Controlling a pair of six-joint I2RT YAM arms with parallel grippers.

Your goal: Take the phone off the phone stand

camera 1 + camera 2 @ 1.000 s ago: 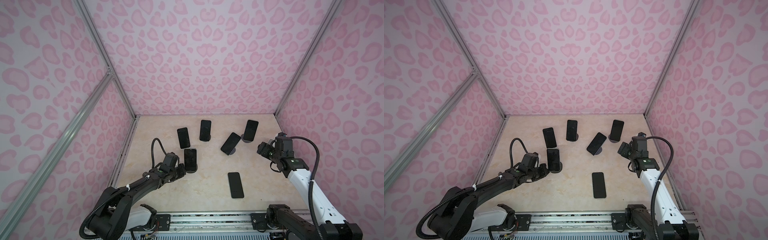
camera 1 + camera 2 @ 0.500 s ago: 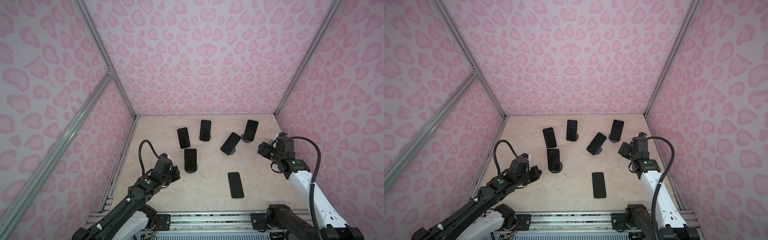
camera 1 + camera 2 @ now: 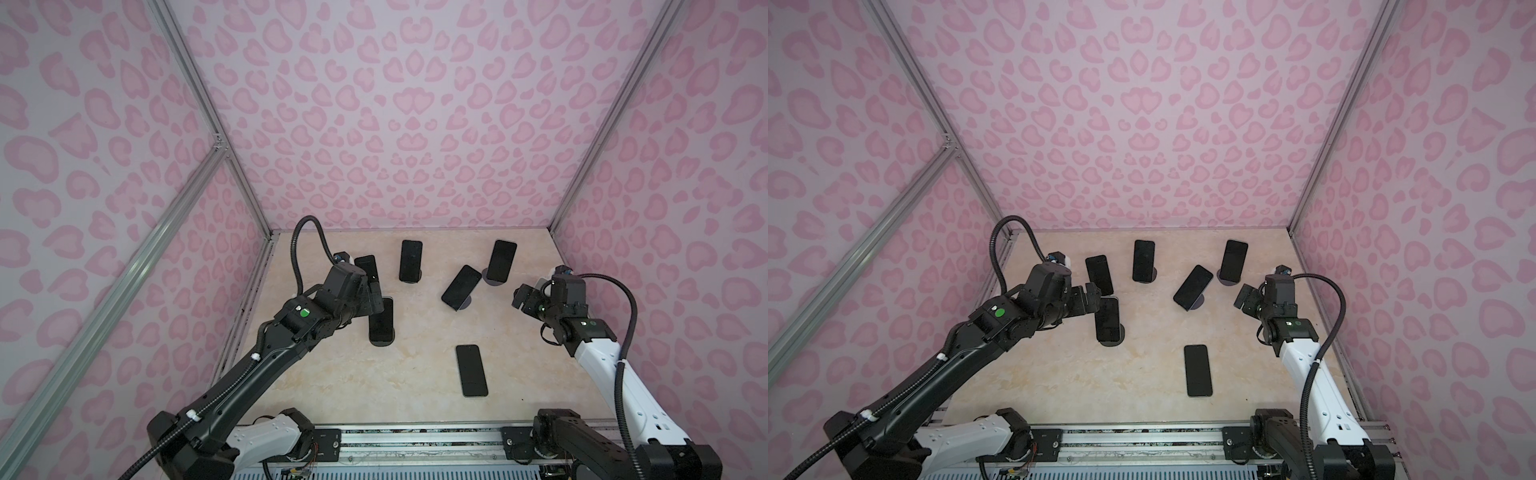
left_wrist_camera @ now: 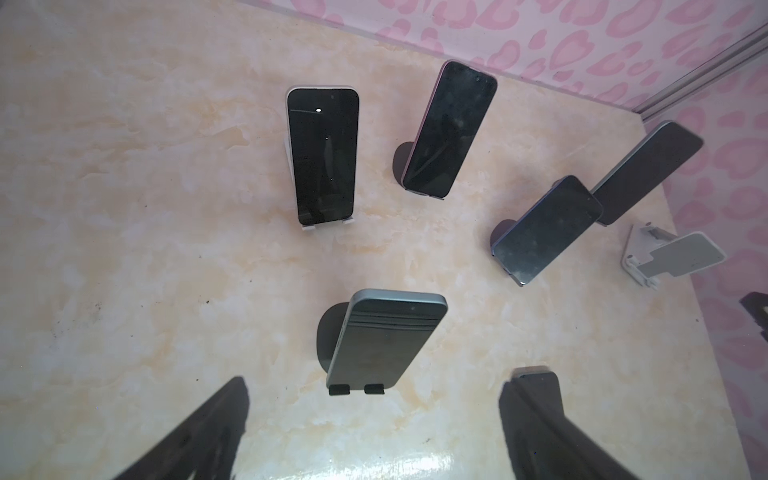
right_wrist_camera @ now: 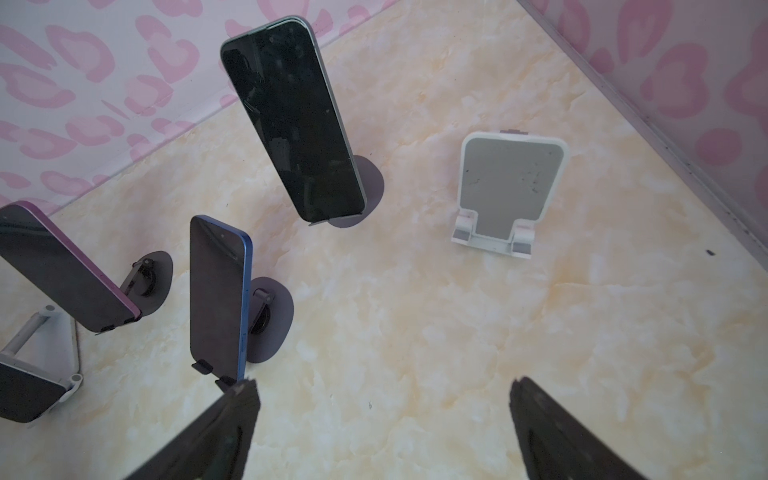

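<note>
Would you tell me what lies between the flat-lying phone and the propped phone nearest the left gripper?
Only bare tabletop lies between the flat-lying phone and that propped phone, in both top views.

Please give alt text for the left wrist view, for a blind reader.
A dark phone leans on a round-based stand, just ahead of two open fingers. Beyond it four more phones stand propped on a beige table, with one empty white stand beside a pink wall.

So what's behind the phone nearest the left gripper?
A dark round stand base shows behind the phone, with two small black lips holding its lower edge. The stand's neck is hidden by the phone.
</note>
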